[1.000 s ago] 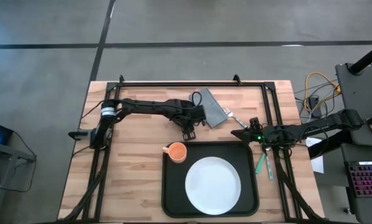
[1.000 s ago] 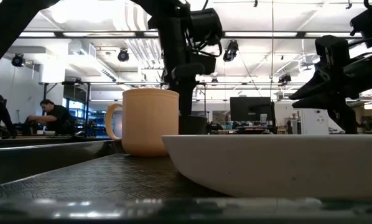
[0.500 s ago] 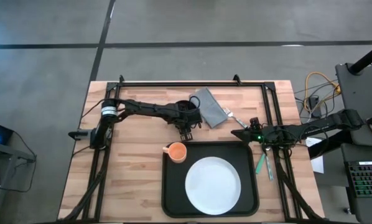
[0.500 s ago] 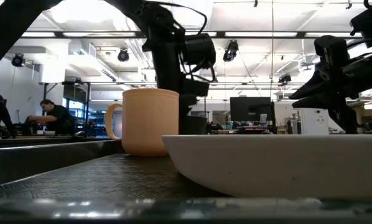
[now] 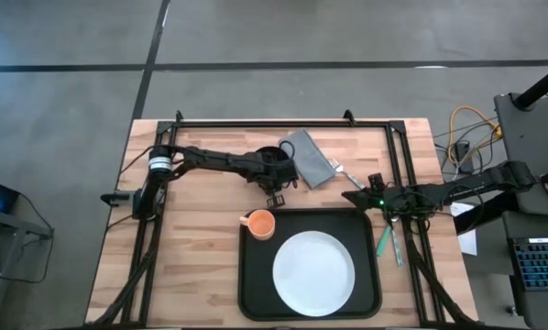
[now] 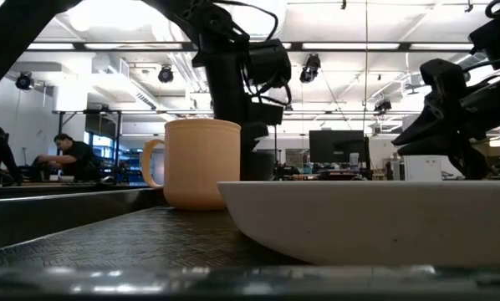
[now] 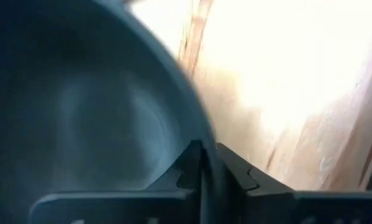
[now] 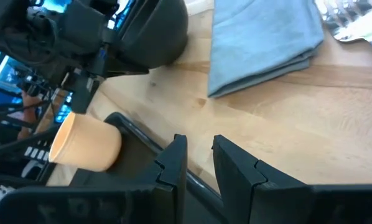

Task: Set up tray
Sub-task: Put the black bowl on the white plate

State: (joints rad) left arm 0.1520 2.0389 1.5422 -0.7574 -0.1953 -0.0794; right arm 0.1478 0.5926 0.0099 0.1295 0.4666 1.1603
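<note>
The black tray (image 5: 252,275) lies at the table's near middle. On it are a white plate (image 5: 313,271) and an orange cup (image 5: 258,223) in its far left corner. My left gripper (image 5: 276,169) is shut on a dark grey bowl (image 5: 270,156) beyond the tray, next to the grey napkin (image 5: 311,158). The bowl also shows in the right wrist view (image 8: 158,31). My right gripper (image 5: 350,195) hovers above the table just beyond the tray's far right corner. Its fingers are a narrow gap apart and hold nothing. My left gripper pinches the bowl's rim (image 7: 206,134), with one finger inside the bowl and one outside. The fingers come from above and point down. The bowl still rests on the table.
A fork (image 5: 348,173) lies beside the napkin. Cutlery with a green handle (image 5: 385,240) lies right of the tray. Black frame rails (image 5: 283,123) run along the table's far and side edges. People (image 6: 66,159) sit in the room beyond.
My left gripper has gone down a little and closed on the bowl's rim. My right gripper has dipped slightly.
</note>
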